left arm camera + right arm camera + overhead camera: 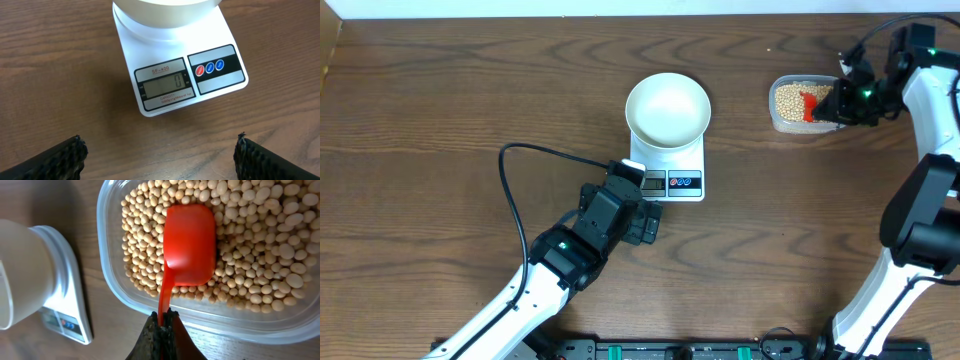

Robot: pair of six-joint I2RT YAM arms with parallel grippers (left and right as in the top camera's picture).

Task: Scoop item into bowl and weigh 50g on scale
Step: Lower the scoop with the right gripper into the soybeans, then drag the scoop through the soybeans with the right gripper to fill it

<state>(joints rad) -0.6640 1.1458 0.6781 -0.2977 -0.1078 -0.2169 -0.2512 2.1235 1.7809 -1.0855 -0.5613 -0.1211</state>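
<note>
Right jaws tight on red scoop (pixel 190 245) atop beans (pixel 255 245), left jaws wide before scale (pixel 176 82)

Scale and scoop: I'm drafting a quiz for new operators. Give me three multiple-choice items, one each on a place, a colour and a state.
1. Where is the bowl relative to the scale? A on it; B beside it; C under it
2. The scoop is: A blue; B red; C green
3. The scale's display reads: A 50; B nothing; C 0

Answers:
1 A, the bowl covers the scale's platform.
2 B, it is red against the tan beans.
3 C, a single 0 shows in the left wrist view.
</note>
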